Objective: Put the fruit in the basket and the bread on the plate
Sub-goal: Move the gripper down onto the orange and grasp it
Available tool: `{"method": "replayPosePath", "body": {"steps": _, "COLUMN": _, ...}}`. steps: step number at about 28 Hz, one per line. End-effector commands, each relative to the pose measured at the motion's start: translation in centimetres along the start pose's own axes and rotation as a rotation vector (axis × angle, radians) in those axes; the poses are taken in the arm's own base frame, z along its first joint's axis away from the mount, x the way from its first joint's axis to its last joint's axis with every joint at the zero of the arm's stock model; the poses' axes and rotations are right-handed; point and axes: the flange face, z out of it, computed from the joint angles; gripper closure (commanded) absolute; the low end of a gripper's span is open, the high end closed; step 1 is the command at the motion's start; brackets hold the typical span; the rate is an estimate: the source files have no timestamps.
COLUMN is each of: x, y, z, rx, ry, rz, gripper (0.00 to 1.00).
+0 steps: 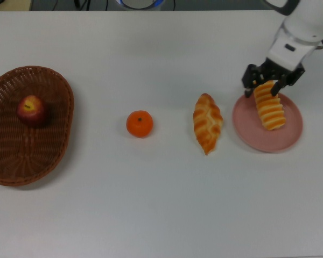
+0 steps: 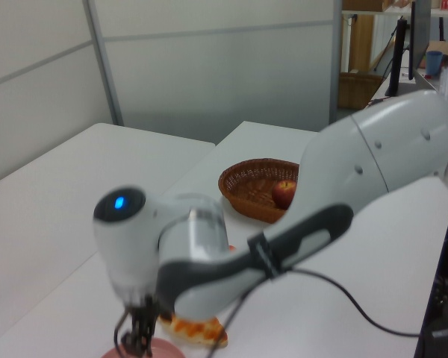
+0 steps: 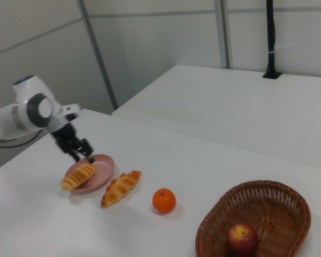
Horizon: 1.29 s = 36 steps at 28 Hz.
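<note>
White table (image 1: 167,204), gripper (image 1: 266,86) jaws spread astride roll (image 1: 269,106) on pink plate (image 1: 258,139)

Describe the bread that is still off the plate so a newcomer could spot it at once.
Start at the pink plate near the gripper, at the top view's right. The pastry lies on the bare table just beside it, toward the mandarin. It is long, pointed and braided, unlike the striped roll on the plate.
</note>
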Motion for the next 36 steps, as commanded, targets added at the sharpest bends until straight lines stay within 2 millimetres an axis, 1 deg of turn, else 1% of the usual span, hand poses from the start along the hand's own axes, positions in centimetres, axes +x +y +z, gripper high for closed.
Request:
{"method": "replayPosePath", "body": {"steps": 1, "x": 1.3, "y": 7.3, "z": -0.7, "rx": 0.002, "ry": -0.046, "rz": 0.098, "gripper": 0.0}}
{"method": "replayPosePath", "body": {"steps": 4, "x": 1.3, "y": 10.6, "z": 0.3, "rx": -0.031, "ry": -0.114, "rz": 0.107, "gripper": 0.0}}
{"method": "replayPosePath", "body": {"steps": 6, "x": 1.1, "y": 12.2, "z": 1.0, "rx": -0.049, "ry": -0.158, "rz": 0.108, "gripper": 0.0}}
{"method": "replayPosePath", "body": {"steps": 7, "x": 1.1, "y": 13.3, "z": 1.4, "rx": -0.058, "ry": -0.175, "rz": 0.115, "gripper": 0.0}}
{"method": "replayPosePath", "body": {"steps": 9, "x": 1.4, "y": 15.4, "z": 2.1, "rx": -0.063, "ry": -0.191, "rz": 0.132, "gripper": 0.0}}
{"method": "replayPosePath", "body": {"steps": 10, "x": 1.7, "y": 18.0, "z": 2.7, "rx": -0.064, "ry": -0.205, "rz": 0.156, "gripper": 0.0}}
{"method": "replayPosePath", "body": {"steps": 14, "x": 1.7, "y": 22.2, "z": 4.1, "rx": -0.063, "ry": -0.235, "rz": 0.178, "gripper": 0.0}}
{"method": "replayPosePath", "body": {"steps": 15, "x": 1.6, "y": 24.1, "z": 4.9, "rx": -0.063, "ry": -0.25, "rz": 0.188, "gripper": 0.0}}
{"method": "replayPosePath", "body": {"steps": 17, "x": 1.6, "y": 25.6, "z": 6.0, "rx": -0.062, "ry": -0.262, "rz": 0.192, "gripper": 0.0}}
{"method": "replayPosePath", "body": {"steps": 19, "x": 1.6, "y": 26.4, "z": 7.4, "rx": -0.061, "ry": -0.277, "rz": 0.182, "gripper": 0.0}}
{"method": "replayPosePath", "body": {"steps": 20, "x": 1.8, "y": 26.6, "z": 9.1, "rx": -0.066, "ry": -0.286, "rz": 0.165, "gripper": 0.0}}
{"method": "replayPosePath", "body": {"steps": 24, "x": 1.9, "y": 27.3, "z": 11.1, "rx": -0.068, "ry": -0.281, "rz": 0.166, "gripper": 0.0}}
{"method": "replayPosePath", "body": {"steps": 26, "x": 1.8, "y": 27.1, "z": 12.0, "rx": -0.076, "ry": -0.287, "rz": 0.156, "gripper": 0.0}}
{"method": "replayPosePath", "body": {"steps": 32, "x": 1.9, "y": 27.0, "z": 12.0, "rx": -0.076, "ry": -0.283, "rz": 0.153, "gripper": 0.0}}
{"method": "replayPosePath", "body": {"steps": 35, "x": 1.9, "y": 27.4, "z": 12.2, "rx": -0.073, "ry": -0.277, "rz": 0.16, "gripper": 0.01}}
{"method": "replayPosePath", "body": {"steps": 36, "x": 1.9, "y": 28.3, "z": 12.3, "rx": -0.072, "ry": -0.274, "rz": 0.169, "gripper": 0.13}}
